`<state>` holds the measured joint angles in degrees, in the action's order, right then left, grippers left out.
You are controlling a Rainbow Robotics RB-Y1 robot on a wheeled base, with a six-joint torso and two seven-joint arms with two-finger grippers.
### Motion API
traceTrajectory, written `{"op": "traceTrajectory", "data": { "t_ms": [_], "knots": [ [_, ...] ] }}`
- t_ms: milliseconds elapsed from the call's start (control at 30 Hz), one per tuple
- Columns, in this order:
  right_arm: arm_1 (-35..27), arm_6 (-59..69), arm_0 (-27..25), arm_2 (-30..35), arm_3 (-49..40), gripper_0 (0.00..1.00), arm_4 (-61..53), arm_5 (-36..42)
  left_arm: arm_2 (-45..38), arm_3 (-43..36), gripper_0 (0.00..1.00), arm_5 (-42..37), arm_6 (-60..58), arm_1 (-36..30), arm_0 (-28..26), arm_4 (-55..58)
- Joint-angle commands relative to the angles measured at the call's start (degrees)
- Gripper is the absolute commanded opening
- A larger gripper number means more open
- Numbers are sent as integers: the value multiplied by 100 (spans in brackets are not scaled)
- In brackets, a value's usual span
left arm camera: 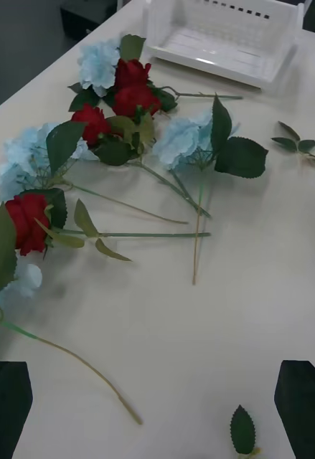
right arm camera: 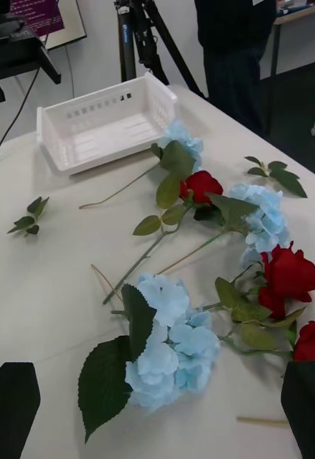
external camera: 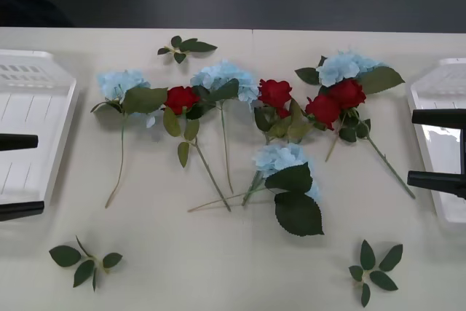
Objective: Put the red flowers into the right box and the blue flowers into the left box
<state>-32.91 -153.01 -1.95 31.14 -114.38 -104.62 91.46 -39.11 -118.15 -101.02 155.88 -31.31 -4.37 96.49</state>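
Note:
Several red flowers (external camera: 274,93) and several blue flowers (external camera: 222,76) lie mixed in a loose row across the middle of the table, stems pointing toward me. One blue flower (external camera: 280,158) lies nearer, also seen in the right wrist view as the blue flower (right arm camera: 171,337). The left box (external camera: 29,129) stands at the table's left end and the right box (external camera: 437,107) at its right end, both holding nothing. My left gripper (external camera: 18,176) hangs open over the left box. Over the right box, my right gripper (external camera: 437,148) is open too. Neither holds anything.
Loose green leaf sprigs lie at the far middle (external camera: 186,47), near left (external camera: 84,260) and near right (external camera: 375,267). A tripod (right arm camera: 139,36) and a standing person (right arm camera: 232,57) are beyond the table's left end. Bare tabletop runs along the near edge.

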Motion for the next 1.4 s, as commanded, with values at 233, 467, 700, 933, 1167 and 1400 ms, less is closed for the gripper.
{"op": "traceTrajectory", "data": {
  "t_ms": [233,467,700,933,1167,1400],
  "knots": [
    [13,-199,-236,-266,91,100,-6,-216,528,-86,100,65,-88,90,33,-570],
    [-1367,-199,-236,-1101,12,100,-270,-1631,958,-86,100,276,-88,99,552,-1783],
    [-2817,1098,-42,-2068,-173,100,-454,-3169,1187,-94,100,399,-1402,143,806,-2811],
    [-3424,3172,678,-3263,-181,100,82,-4127,1248,-86,100,794,-2897,565,912,-3690],
    [-3766,5387,1513,-4502,-6,100,1014,-4699,1758,90,100,794,-4435,916,1457,-4921],
    [-3740,7136,2199,-5434,469,100,1778,-4716,1837,1048,100,1163,-4690,1558,2151,-5949]
  ]
}}
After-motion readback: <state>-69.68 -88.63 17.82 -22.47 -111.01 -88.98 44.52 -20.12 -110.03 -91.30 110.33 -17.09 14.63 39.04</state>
